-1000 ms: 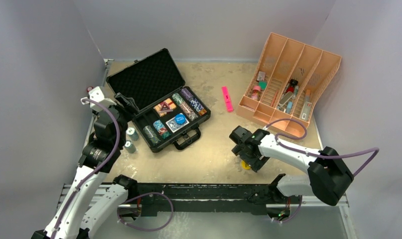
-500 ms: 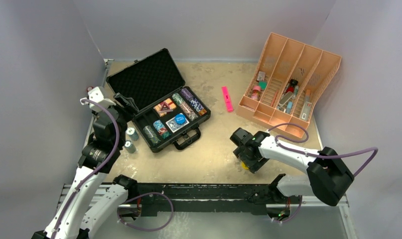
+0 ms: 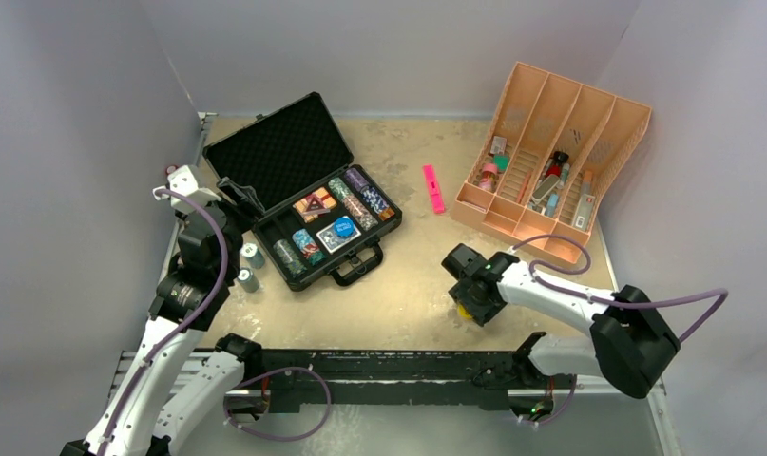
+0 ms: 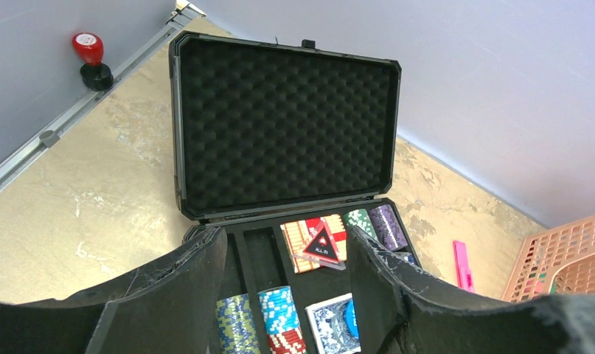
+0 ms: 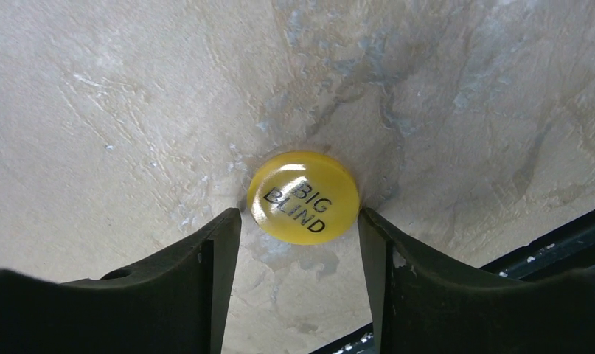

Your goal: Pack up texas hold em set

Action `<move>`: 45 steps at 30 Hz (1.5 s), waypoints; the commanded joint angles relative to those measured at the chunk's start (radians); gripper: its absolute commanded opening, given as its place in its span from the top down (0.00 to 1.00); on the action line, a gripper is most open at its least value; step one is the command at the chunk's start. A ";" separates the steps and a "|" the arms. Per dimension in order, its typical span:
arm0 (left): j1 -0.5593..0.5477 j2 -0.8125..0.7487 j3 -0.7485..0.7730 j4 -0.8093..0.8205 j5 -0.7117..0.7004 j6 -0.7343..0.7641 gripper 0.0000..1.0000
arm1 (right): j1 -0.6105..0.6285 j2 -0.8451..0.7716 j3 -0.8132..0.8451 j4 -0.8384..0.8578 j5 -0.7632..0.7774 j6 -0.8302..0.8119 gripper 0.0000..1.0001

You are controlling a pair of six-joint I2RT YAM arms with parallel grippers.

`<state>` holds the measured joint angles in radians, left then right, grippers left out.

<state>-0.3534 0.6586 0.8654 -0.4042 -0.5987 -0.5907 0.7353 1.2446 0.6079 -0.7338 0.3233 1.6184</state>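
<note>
The black foam-lined case [image 3: 282, 152] lies open at the back left, holding chip stacks [image 3: 360, 201], a red deck [image 3: 315, 202] and a blue deck [image 3: 339, 231]. Two chip stacks [image 3: 250, 266] stand on the table left of it. My left gripper [image 3: 243, 199] hovers open and empty at the case's left end; its wrist view shows the lid [image 4: 283, 125] and an "ALL IN" triangle [image 4: 322, 245]. My right gripper [image 5: 300, 221] is open and low on the table. A yellow "BIG BLIND" disc [image 5: 304, 196] lies flat between its fingertips, also seen from above [image 3: 467, 313].
An orange divided tray [image 3: 550, 161] with small items stands at the back right. A pink marker [image 3: 433, 188] lies between it and the case. A red-topped knob [image 4: 88, 51] sits by the left wall rail. The black front rail [image 3: 389, 366] runs just in front of the disc.
My right gripper has partly closed around the yellow disc. The left arm and the case contents have not moved.
</note>
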 commanded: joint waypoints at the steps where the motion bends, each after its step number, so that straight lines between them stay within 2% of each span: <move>1: 0.007 -0.004 0.001 0.050 -0.012 -0.006 0.40 | -0.014 0.045 0.010 0.039 0.071 -0.021 0.35; 7: 0.007 -0.004 0.002 0.050 -0.013 -0.004 0.41 | -0.032 0.100 0.042 0.029 0.075 -0.037 0.34; 12: 0.007 -0.006 0.001 0.050 -0.016 -0.004 0.40 | -0.050 0.133 0.057 0.055 0.068 -0.086 0.39; 21: 0.008 -0.006 0.001 0.048 -0.019 -0.002 0.41 | -0.080 0.147 0.057 0.164 0.006 -0.258 0.51; 25: 0.007 -0.005 0.001 0.048 -0.019 -0.003 0.40 | -0.080 0.135 0.106 0.184 0.020 -0.358 0.50; 28: 0.007 -0.005 0.002 0.048 -0.019 -0.003 0.41 | -0.078 0.140 0.192 0.188 0.073 -0.471 0.46; 34: 0.015 -0.010 0.003 0.051 -0.020 -0.007 0.40 | -0.070 0.187 0.386 0.262 0.073 -0.659 0.46; 40: 0.019 -0.009 0.002 0.048 -0.019 -0.006 0.41 | 0.008 0.358 0.694 0.345 0.050 -0.808 0.46; 45: 0.023 -0.004 0.004 0.048 -0.022 -0.005 0.41 | 0.097 0.580 1.019 0.364 0.078 -0.955 0.45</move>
<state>-0.3405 0.6571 0.8654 -0.4042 -0.6071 -0.5911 0.7696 1.7084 1.4246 -0.4221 0.3603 0.8230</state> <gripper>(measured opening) 0.597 0.553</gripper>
